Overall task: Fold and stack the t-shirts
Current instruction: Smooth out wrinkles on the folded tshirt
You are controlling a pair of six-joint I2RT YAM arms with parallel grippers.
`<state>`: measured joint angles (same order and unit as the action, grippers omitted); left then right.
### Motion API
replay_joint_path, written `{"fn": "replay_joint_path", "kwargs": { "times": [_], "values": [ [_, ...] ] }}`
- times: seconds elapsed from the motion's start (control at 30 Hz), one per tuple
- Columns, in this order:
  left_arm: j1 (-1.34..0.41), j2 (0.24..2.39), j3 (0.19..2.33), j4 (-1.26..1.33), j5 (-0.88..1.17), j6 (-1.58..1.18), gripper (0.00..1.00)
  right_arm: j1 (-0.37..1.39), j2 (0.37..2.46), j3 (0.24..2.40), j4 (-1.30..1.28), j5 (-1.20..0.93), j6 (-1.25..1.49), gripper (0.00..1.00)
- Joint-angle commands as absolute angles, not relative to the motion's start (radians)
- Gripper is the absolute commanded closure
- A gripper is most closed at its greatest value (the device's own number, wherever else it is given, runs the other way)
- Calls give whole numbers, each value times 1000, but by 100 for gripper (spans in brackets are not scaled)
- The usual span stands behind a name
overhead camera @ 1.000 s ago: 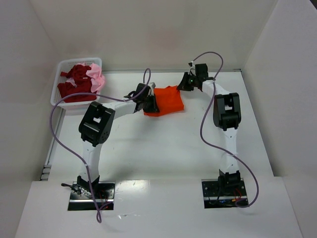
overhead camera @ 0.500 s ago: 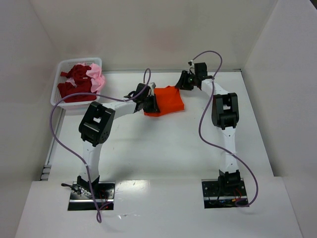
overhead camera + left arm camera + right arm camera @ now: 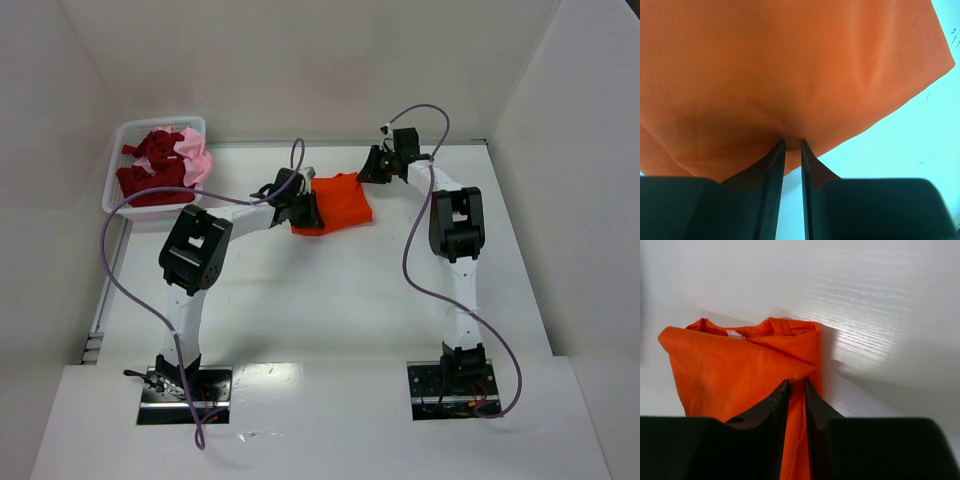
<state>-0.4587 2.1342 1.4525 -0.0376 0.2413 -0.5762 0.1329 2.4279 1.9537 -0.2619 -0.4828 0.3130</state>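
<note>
A flat white tabletop with faint wood grain (image 3: pixel 330 290) lies under the left gripper (image 3: pixel 792 142) and right gripper (image 3: pixel 797 382). Beyond and beside them rise plain white wall panels (image 3: pixel 300 60). Light glares ahead-right of the right one.

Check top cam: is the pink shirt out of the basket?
No, the pink shirt lies inside the white basket beside the dark red shirts.

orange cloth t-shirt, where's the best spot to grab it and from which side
Its outer edges, coming in low from either side: the bright orange cloth t-shirt lies flat, and the left tool and right tool are each slightly open at an edge.
</note>
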Motion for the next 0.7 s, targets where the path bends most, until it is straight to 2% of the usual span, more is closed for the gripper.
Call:
{"fn": "replay_joint_path", "kwargs": {
  "times": [0.0,0.07,0.17,0.43,0.5,0.6,0.67],
  "values": [
    [-457,2131,1433,-48,265,-557,73,127,2416,1973,-216,-520,324,78],
    [-457,2131,1433,-48,265,-548,73,127,2425,1973,-196,-520,344,85],
    [-457,2131,1424,-57,265,-548,73,127,2425,1973,-167,-508,356,88],
    [-457,2131,1424,-57,276,-539,73,127,2513,2134,-195,-488,356,88],
    [-457,2122,1424,-57,276,-538,73,127,2536,2192,-234,-488,356,82],
    [-457,2093,1439,-77,276,-538,70,127,2522,2201,-268,-474,356,64],
    [-457,2069,1471,-106,276,-538,60,127,2468,2157,-268,-448,336,57]
  ]
}}
